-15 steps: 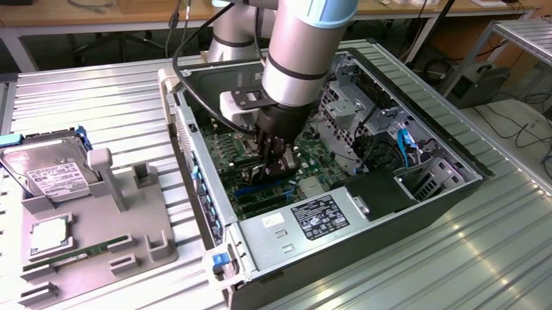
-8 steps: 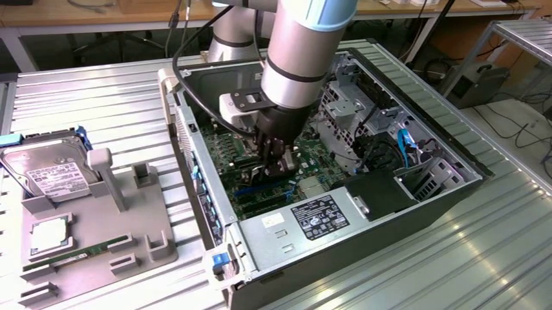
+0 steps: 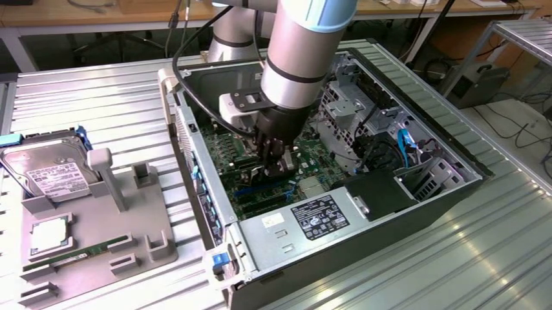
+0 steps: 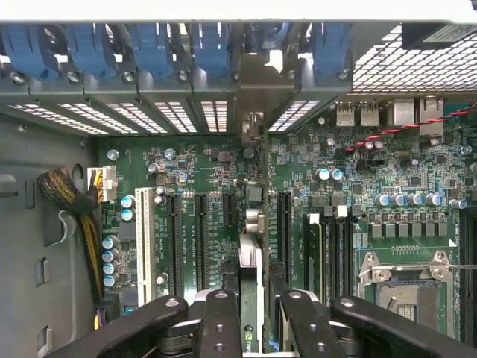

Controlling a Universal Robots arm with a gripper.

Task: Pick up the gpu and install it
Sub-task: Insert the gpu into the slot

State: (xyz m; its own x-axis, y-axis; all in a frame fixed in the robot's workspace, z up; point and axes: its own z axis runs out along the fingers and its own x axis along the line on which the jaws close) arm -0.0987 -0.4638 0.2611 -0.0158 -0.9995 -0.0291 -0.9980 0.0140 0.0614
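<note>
Ribbed metal benching [image 3: 103, 97] carries the whole set-up, with desks behind. At the exterior view's left sits a grey parts fixture [image 3: 129, 248]; its slots hold a silver hard drive [image 3: 52, 173], a CPU [image 3: 48, 236] and a green RAM stick [image 3: 74, 257], and two near slots stand vacant.

Centre, an open PC case [image 3: 258, 258] lies on its side, containing the green motherboard [image 4: 358, 186], an empty CPU socket [image 4: 406, 280], a power supply [image 3: 319, 216] and drive cages [image 3: 345, 103].

Inside the case, the gripper [image 4: 257, 298] has its jaws partly closed on the gpu [image 4: 251, 224], seen edge-on in the wrist view with its silver bracket [image 4: 253, 89] up against the rear slot openings.

Judgement: pickup is complete and the installing step is in hand. Seating calls for the card edge to align squarely over the blue expansion slot [image 4: 285, 231] and for an even downward press; whether it already touches the slot cannot be told.
</note>
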